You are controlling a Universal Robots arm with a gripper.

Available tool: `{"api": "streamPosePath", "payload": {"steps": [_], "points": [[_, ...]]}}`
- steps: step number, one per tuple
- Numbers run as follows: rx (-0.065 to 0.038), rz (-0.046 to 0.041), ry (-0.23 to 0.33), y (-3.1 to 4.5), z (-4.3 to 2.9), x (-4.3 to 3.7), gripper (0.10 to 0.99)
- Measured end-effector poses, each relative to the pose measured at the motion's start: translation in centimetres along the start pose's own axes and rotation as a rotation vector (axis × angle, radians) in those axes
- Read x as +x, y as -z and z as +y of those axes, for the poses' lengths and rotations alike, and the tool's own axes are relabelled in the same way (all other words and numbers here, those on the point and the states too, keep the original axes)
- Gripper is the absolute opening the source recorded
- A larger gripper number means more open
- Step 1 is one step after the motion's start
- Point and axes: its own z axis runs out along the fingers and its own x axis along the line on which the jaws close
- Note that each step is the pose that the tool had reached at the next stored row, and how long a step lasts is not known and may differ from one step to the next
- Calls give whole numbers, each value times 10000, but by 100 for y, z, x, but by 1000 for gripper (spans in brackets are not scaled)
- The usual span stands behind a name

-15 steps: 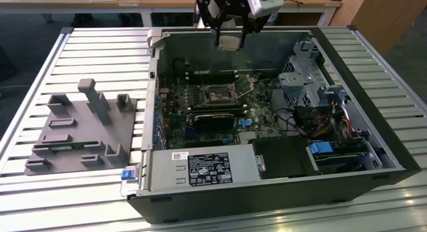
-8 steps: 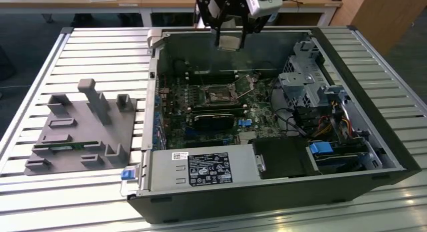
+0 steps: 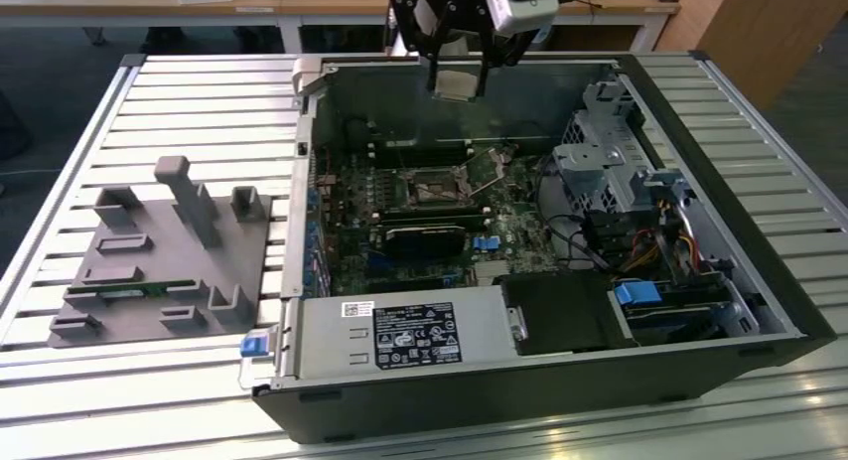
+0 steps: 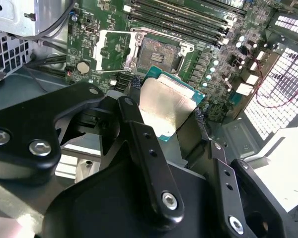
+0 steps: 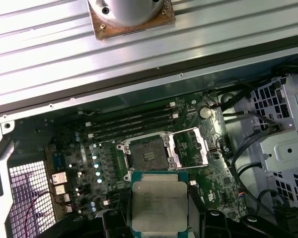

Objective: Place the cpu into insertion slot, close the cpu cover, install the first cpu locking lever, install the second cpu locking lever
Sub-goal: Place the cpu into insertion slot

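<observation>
The cpu (image 3: 458, 84) is pinched by the end effector (image 3: 458, 80), which is seen in the exterior view hanging above the far wall of the open computer case (image 3: 530, 390). In the second wrist view the chip is gripped on two opposite edges by the black fingers (image 4: 141, 148). Its dull silver top and thin green border are shown, and it is touched by nothing else.

The insertion slot (image 5: 145, 154) is seen in the first wrist view as a dark square socket with a thin metal rim, set in the green motherboard (image 5: 216, 196). It is uncovered and no chip is seated in it. The cpu cover (image 5: 191, 148) is folded back and lies open just beside the socket, its square window turned up. Long narrow memory slots (image 5: 134, 124) are laid along another side of the socket. The chip is held well apart from the socket, above the board.

In the exterior view the case is laid on its side on a slatted metal counter (image 3: 199, 102). A grey moulded fixture (image 3: 159, 261) is placed on the counter at the exterior view's left of the case. A black expansion card (image 3: 424, 243) is mounted near the socket, and a power supply (image 3: 404, 336) is fitted along the case's near wall.
</observation>
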Motion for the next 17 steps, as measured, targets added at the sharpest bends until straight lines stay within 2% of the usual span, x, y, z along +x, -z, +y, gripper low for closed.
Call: {"api": "streamPosePath", "payload": {"steps": [17], "points": [[-11, -50, -562, -1, 0, 0, 541]]}}
